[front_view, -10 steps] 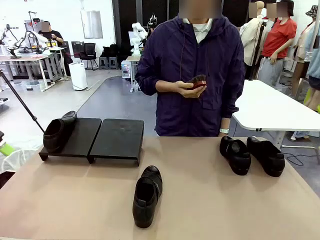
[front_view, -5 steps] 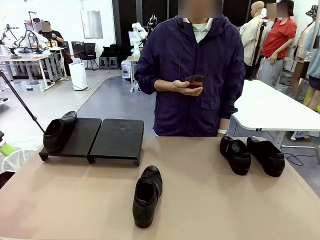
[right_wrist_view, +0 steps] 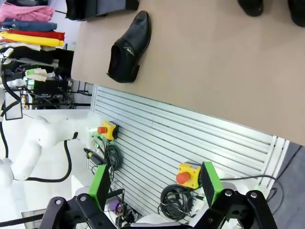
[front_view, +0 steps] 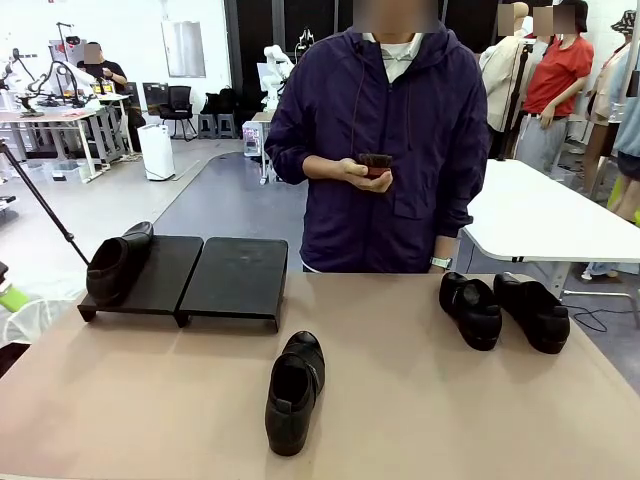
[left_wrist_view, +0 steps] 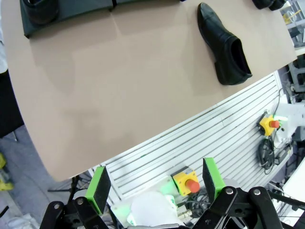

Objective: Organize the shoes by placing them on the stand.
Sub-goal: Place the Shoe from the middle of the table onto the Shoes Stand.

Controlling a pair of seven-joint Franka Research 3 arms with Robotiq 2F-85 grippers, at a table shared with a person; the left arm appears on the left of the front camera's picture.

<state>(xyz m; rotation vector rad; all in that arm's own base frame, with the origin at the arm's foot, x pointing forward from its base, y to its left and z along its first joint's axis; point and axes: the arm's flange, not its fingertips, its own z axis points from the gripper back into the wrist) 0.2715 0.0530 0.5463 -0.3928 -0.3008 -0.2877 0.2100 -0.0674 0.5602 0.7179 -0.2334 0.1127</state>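
- The stand (front_view: pixel 235 275) sits at about 10 o'clock on the worktop (front_view: pixel 420 400), its two slanted black platforms adjoining side by side.
- One black shoe (front_view: pixel 112 265) rests on the left platform, at its outer edge, with the toe pointing toward 12 o'clock.
- A second shoe (front_view: pixel 293 392) lies flat on the worktop near 6 o'clock, just in front of the stand's right platform but apart from it, its opening toward the robot's side.
- Two more shoes (front_view: pixel 470 310) (front_view: pixel 532 312) lie side by side at about 2 o'clock, well apart from the stand.
- A person in a dark purple jacket stands at 12 o'clock, one hand (front_view: pixel 358 172) holding a small dark object at chest height.
- Left jaws: open and holding nothing, the green pads (left_wrist_view: pixel 99 188) spread wide over the worktop's near edge, with the lone shoe toward 1 o'clock in the left wrist view.
- Right jaws: open and holding nothing, the pads (right_wrist_view: pixel 209 181) wide apart above a slatted metal panel (right_wrist_view: pixel 190 138), with the lone shoe toward 11 o'clock in the right wrist view.
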